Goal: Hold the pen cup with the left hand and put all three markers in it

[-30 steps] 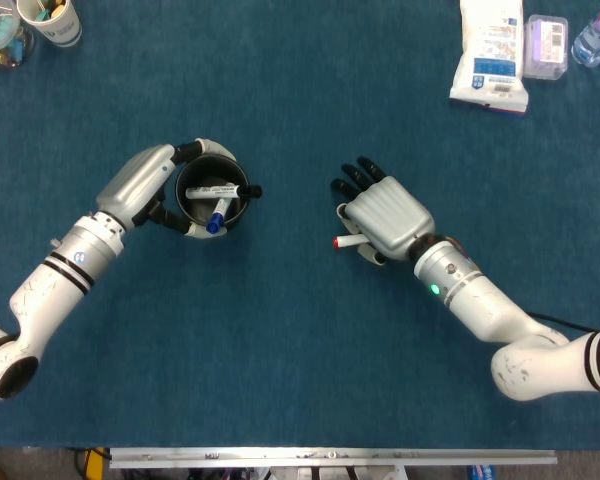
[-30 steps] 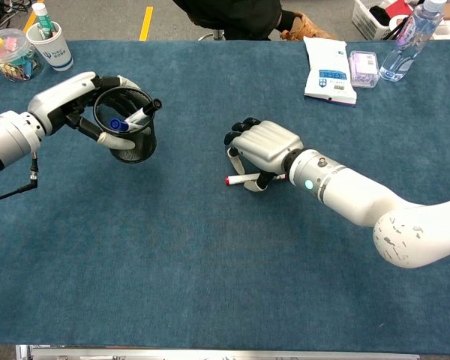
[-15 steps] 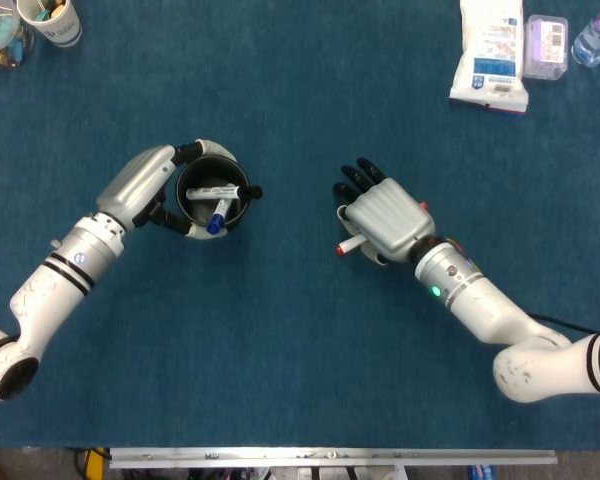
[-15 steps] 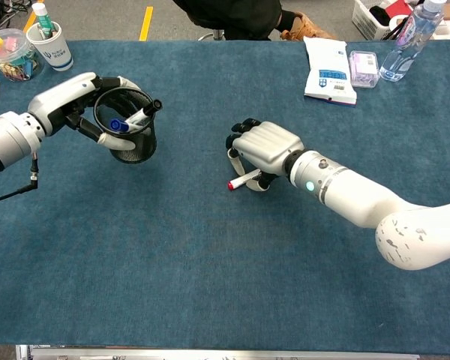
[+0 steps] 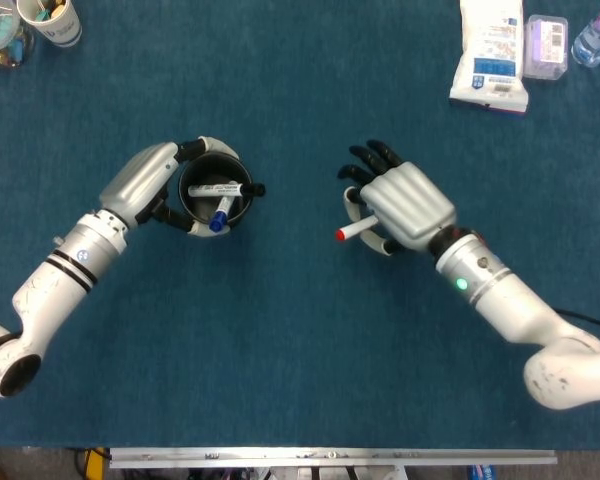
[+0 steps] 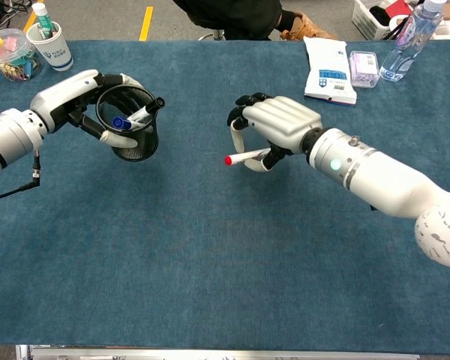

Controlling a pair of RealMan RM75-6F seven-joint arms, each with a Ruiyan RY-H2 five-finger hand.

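A: Right hand (image 6: 274, 129)?
B: Pinches the red-capped marker (image 6: 245, 157) under its palm, raised off the blue table cloth (image 6: 210, 262), cap pointing toward the robot's left.
A: Left hand (image 6: 79, 97)?
B: Fingers wrapped round the black mesh pen cup (image 6: 135, 139), which stands well apart from the right hand.
A: Contents?
B: Two markers: a blue-capped marker (image 5: 218, 214) and a black-capped marker (image 5: 225, 188), the latter leaning over the rim.
A: Far edge?
B: White packet (image 6: 328, 71), small clear box (image 6: 363, 66), water bottle (image 6: 405, 41) at far right; paper cup (image 6: 51, 46) and clear tub (image 6: 11, 54) at far left.
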